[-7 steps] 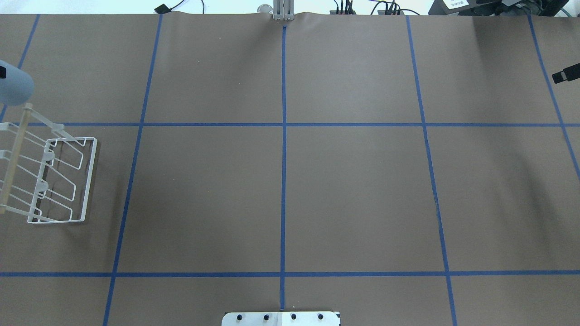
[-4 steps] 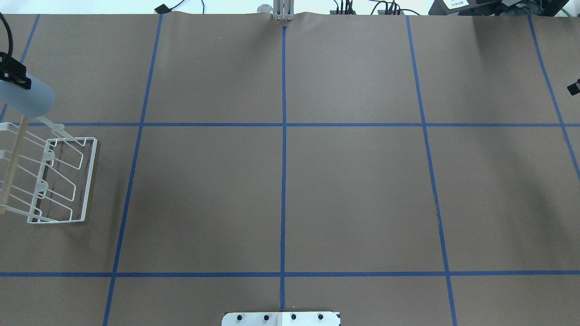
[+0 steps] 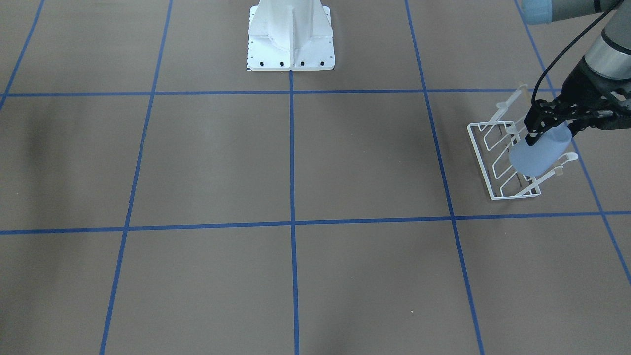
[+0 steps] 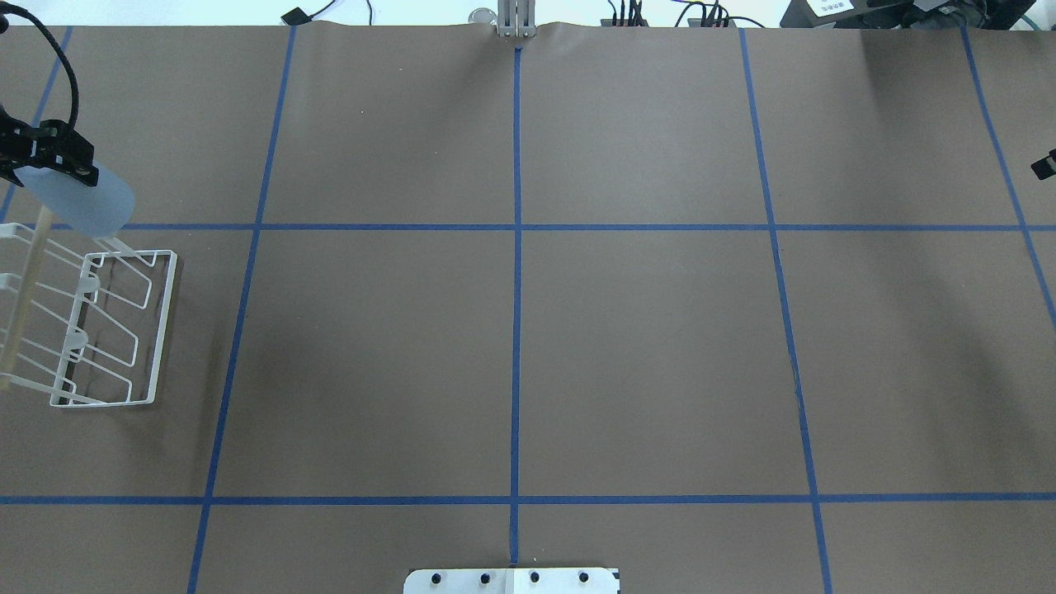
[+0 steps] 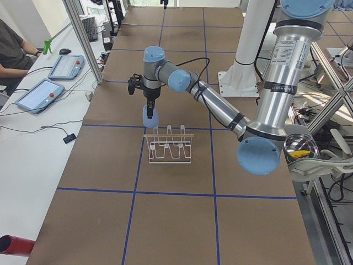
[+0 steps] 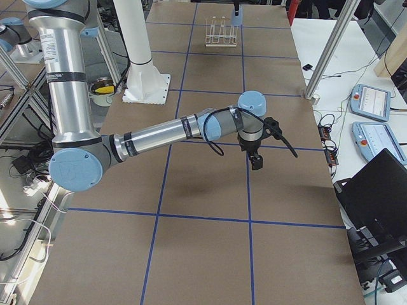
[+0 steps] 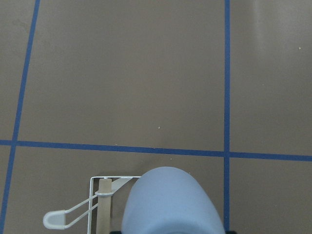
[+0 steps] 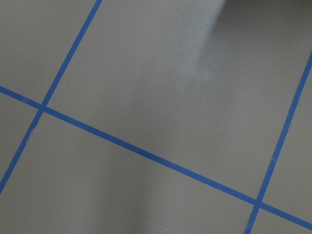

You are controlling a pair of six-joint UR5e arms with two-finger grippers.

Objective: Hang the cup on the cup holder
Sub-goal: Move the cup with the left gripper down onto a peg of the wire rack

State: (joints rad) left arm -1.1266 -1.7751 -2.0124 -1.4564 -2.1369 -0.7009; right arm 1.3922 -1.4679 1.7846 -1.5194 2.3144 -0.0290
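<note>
Left fingers (image 3: 531, 134): clenched on the cup (image 3: 540, 157), held tilted just above the cup holder (image 3: 479, 160) at its end prong. Not yet hung, apparently; lowering onto prong and release outstanding. Right fingers (image 4: 1044, 167): empty, well apart.

We log the desk (image 4: 643, 355): brown cover, lying flat | blue tape lines (image 4: 516, 330) divide it into a grid of large squares | white wire cup holder (image 4: 76, 339) stands on its base frame by the left edge, in the middle row of squares | white base plate (image 4: 511, 580) sits at the middle of the near edge
</note>
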